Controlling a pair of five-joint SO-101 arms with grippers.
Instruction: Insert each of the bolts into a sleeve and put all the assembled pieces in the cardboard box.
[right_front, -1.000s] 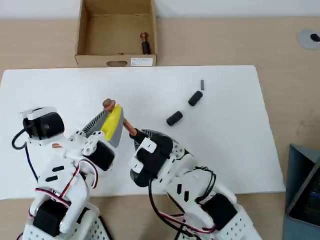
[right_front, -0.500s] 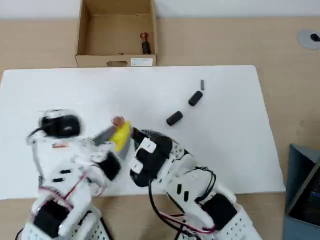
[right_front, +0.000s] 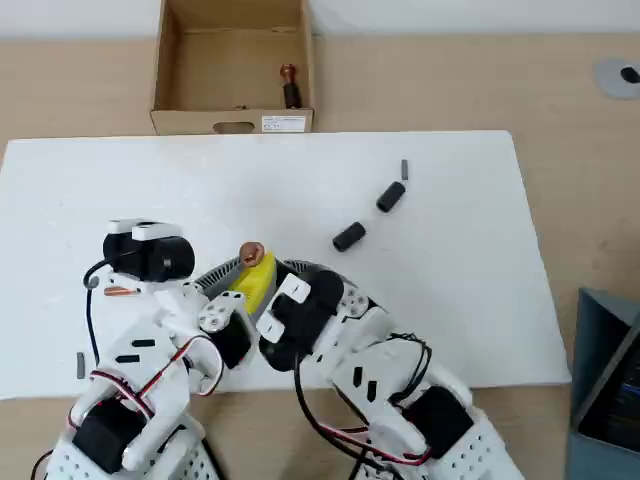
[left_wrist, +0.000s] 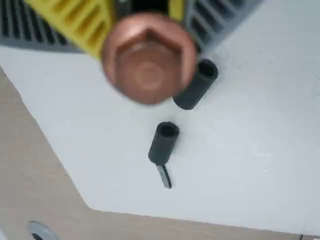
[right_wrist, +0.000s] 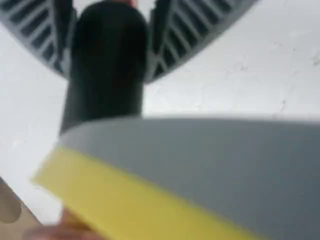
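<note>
- The left claw (right_front: 244, 263), with one yellow and one grey finger, is closed on a copper bolt (right_front: 251, 253). It holds the bolt above the white sheet (right_front: 470, 300) on the table (right_front: 560, 100), near the sheet's middle.
- In the left wrist view the bolt's hexagonal head (left_wrist: 148, 60) faces the camera, between the two fingers.
- The right claw (right_wrist: 109, 45) grips a black sleeve (right_wrist: 102, 95) between its grey ribbed fingers, right beside the left claw.
- The left claw's grey and yellow finger (right_wrist: 190, 170) lies across the front of the right wrist view. Whether the bolt's shank has entered the sleeve cannot be told.
- Two loose sleeves (right_front: 348, 237) (right_front: 390, 196) lie on the sheet, near each other but apart, off to the right arm's side.
- A thin grey pin (right_front: 405, 169) lies just beyond the farther sleeve.
- The cardboard box (right_front: 165, 70) stands past the sheet's far edge. One assembled piece (right_front: 290, 87) lies inside it against a side wall.
</note>
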